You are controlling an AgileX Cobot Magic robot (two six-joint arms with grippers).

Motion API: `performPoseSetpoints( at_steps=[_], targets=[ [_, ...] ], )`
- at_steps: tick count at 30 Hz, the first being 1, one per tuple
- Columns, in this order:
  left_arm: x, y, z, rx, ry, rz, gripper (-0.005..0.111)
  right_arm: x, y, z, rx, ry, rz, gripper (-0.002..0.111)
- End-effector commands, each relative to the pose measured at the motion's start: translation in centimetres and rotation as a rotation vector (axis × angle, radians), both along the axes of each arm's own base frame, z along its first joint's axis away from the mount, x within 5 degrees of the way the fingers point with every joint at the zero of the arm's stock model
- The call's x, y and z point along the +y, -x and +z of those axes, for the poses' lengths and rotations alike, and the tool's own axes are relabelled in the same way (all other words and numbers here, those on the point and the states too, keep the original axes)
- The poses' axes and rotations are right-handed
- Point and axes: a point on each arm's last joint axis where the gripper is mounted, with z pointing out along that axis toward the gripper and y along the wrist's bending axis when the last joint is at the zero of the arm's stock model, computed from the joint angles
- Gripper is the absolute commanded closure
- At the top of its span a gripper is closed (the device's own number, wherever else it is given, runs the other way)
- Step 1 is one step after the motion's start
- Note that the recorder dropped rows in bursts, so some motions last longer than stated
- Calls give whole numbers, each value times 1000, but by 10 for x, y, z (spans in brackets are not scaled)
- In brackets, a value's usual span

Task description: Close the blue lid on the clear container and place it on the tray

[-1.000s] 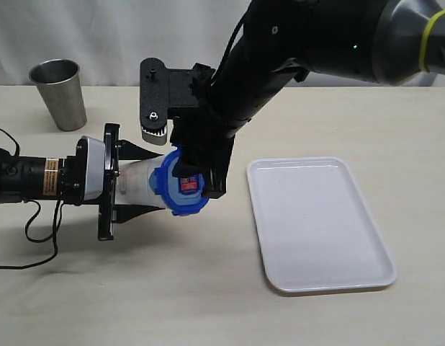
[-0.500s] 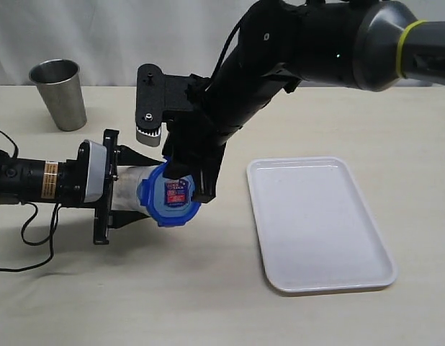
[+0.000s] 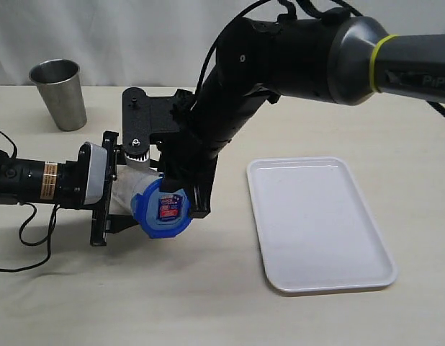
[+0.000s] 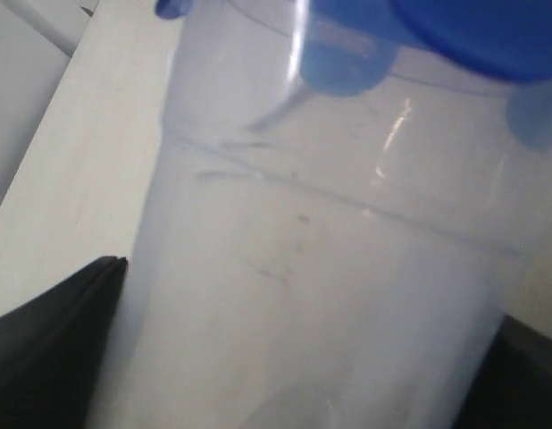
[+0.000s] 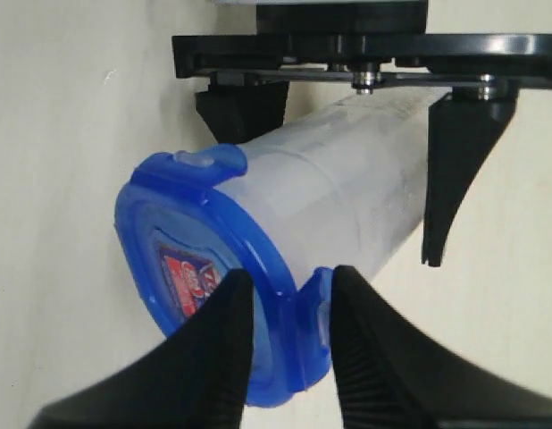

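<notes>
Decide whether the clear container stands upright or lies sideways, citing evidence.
Sideways: the clear container is held roughly horizontal in the left gripper, its blue lid facing sideways, not upward.

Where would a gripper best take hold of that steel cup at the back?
Probably by its rim, from above. The steel cup stands upright, mouth open upward, so jaws coming straight down could pinch one wall, inside and outside. Its sides narrow toward the base, so a sideways grip might slide.

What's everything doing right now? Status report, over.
Left end effector grips clear container, lying sideways. Right end effector pinches edge of blue lid, seated on mouth. Path to tray open.
</notes>
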Motion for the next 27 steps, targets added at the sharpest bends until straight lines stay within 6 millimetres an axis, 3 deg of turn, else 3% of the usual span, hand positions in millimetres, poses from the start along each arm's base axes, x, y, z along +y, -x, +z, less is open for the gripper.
performPoseSetpoints(
  at_steps=[1,5,8,17,24,27],
  targets=[
    [-7,-3,16,70,175,49,107,7,12,-28,139,48,-8,84],
    [-7,-3,16,70,174,47,107,8,11,-31,147,49,-10,84],
    [-7,-3,16,72,174,47,107,9,9,-22,104,14,-28,84],
    [-7,-3,16,91,182,59,107,2,3,37,-42,-161,-164,83],
    [-7,-6,18,220,234,136,107,-25,-7,78,-79,-296,-347,66],
    [-6,-9,19,316,278,197,107,-37,-8,91,-69,-337,-421,66]
  ],
)
